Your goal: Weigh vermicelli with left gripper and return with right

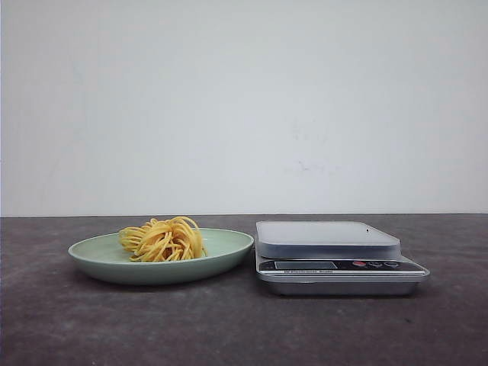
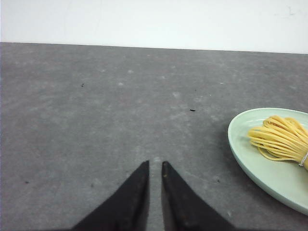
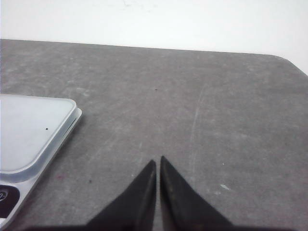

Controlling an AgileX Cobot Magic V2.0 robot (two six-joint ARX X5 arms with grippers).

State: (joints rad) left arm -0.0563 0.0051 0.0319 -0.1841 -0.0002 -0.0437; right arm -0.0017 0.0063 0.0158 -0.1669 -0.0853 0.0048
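Vermicelli is sitting in a loose yellow nest on our pale green plate, slightly left of the plate's middle in the front view; the plate is resting on the dark grey table, just beside the scale, which is standing to its right with its flat pan bare; we are seeing neither arm in the front view. Our left gripper is hanging over bare table, its two black fingers nearly closed with only a thin slit between the tips, gripping nothing; the plate and noodles are lying off to one side, apart from the fingertips. Our right gripper is likewise hovering over bare table, fingers almost touching and holding nothing; the scale's corner is showing at the edge of that view, apart from the tips.
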